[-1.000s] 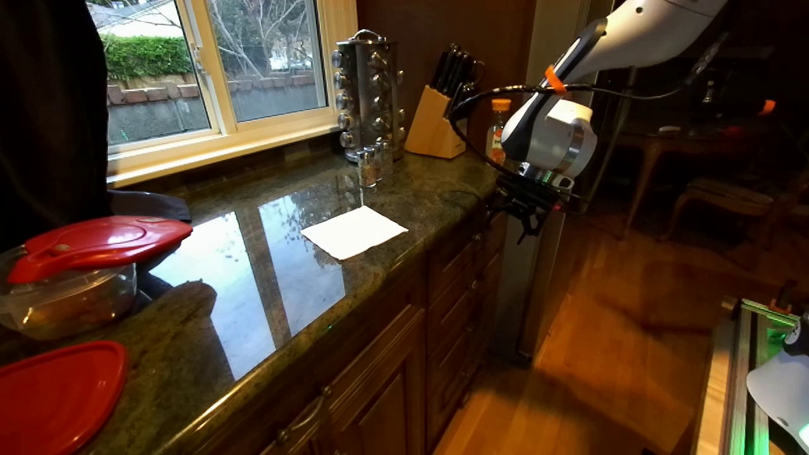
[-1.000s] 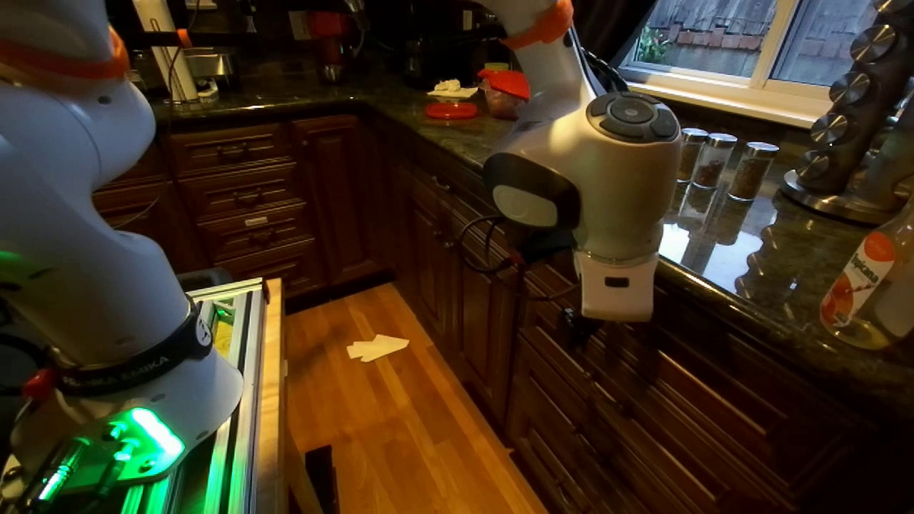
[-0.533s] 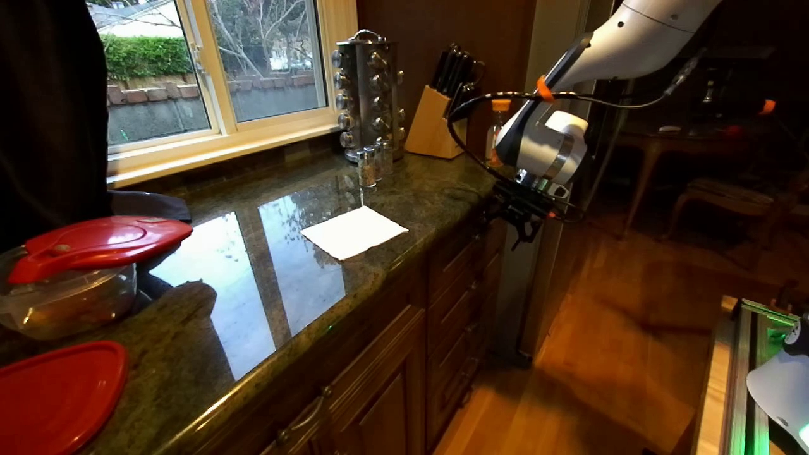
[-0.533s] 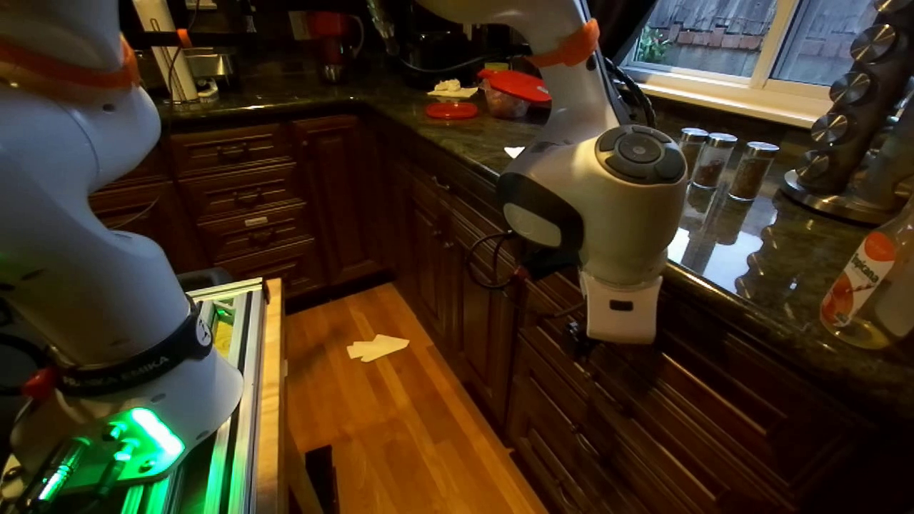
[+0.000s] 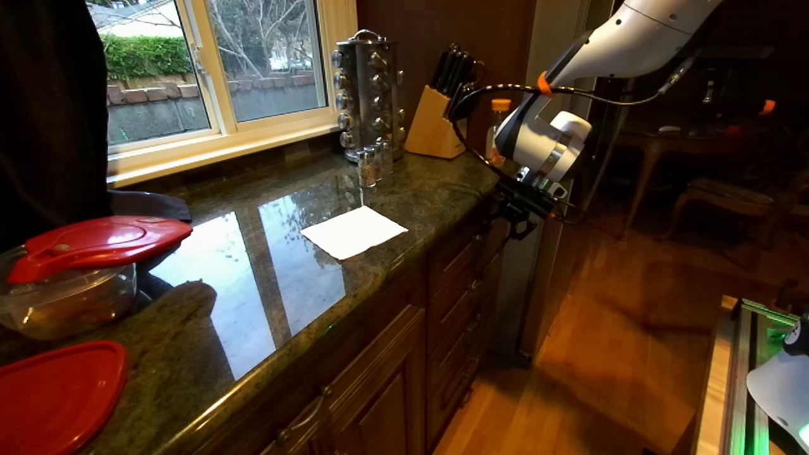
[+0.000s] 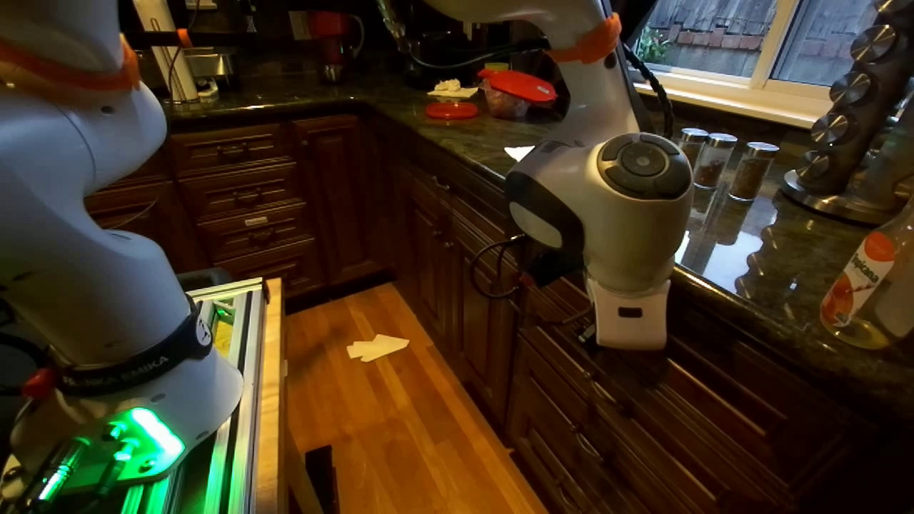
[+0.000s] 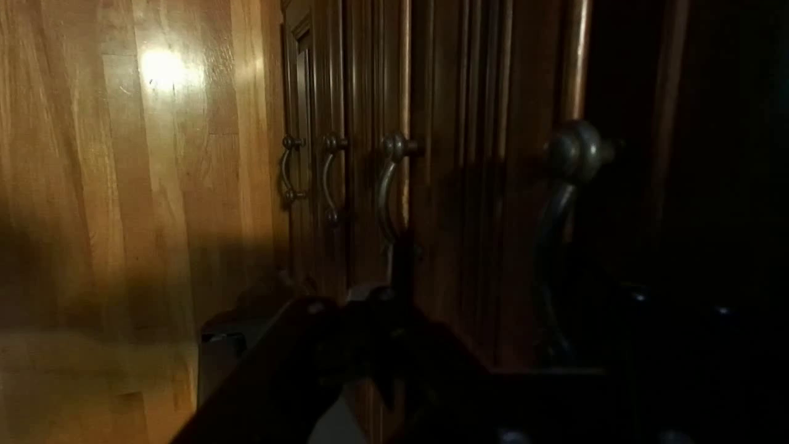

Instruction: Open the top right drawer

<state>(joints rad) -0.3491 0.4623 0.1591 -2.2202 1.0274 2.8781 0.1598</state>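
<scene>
Your gripper (image 5: 519, 234) hangs right of centre in an exterior view, off the front edge of the countertop (image 5: 430, 199) and near the drawer stack (image 5: 454, 303); it is so dark, there and along the bottom of the wrist view, that you cannot tell whether it stands wide or narrow. The top right drawer (image 6: 714, 378) shows its dark brown front at lower right in an exterior view and looks closed. In the wrist view you see its curved metal handle (image 7: 558, 203) right of centre, the lower end lost in shadow, so you cannot tell whether the gripper touches it. Three smaller handles (image 7: 382, 197) line up to its left, and the wood floor (image 7: 166, 185) fills the left side. On the counter you have a white sheet (image 5: 354, 232) mid-frame, with spice jars (image 5: 366, 167) above it in the frame.
</scene>
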